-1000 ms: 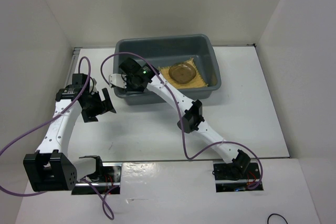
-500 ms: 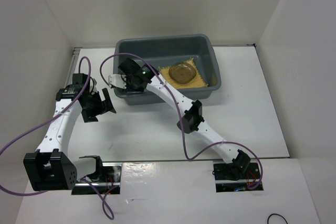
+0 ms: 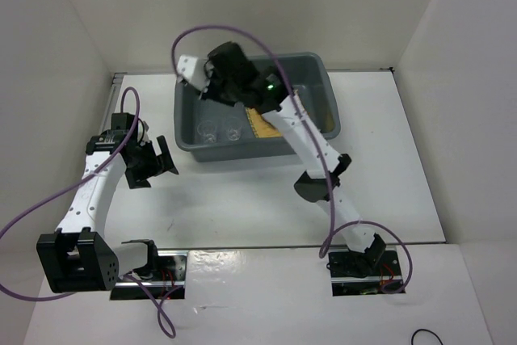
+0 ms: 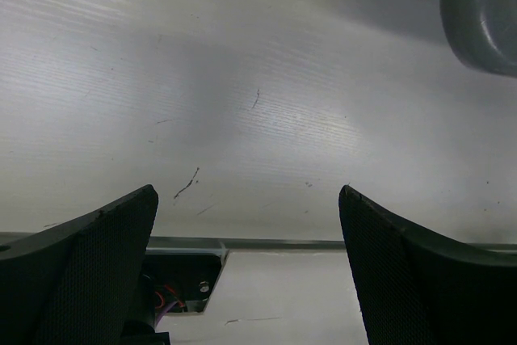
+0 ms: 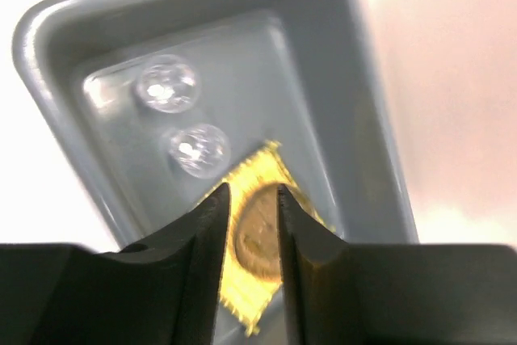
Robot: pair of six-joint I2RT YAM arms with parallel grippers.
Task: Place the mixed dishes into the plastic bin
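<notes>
The dark grey plastic bin [image 3: 323, 70] stands at the back middle of the table. Two clear glass cups [image 3: 208, 129] [image 3: 234, 131] stand in its left end. The yellow woven mat [image 3: 260, 123] lies on its floor, mostly hidden by my right arm. My right gripper [image 3: 212, 88] hangs high over the bin, jaws a little apart and empty. In the right wrist view the cups [image 5: 167, 84] [image 5: 198, 149], the mat [image 5: 246, 300] and a smoky saucer [image 5: 258, 236] on the mat show below the gripper [image 5: 252, 191]. My left gripper [image 3: 161, 159] is open and empty, left of the bin.
In the left wrist view the gripper [image 4: 246, 199] hangs over bare white table, with the bin's corner [image 4: 485, 14] at the top right and a mounting slot [image 4: 174, 280] at the table's near edge. White walls close in the back and sides.
My right gripper has risen from the bin's left end and swung back over the bin. The two glass cups now show in the left end. The left arm has not moved.
</notes>
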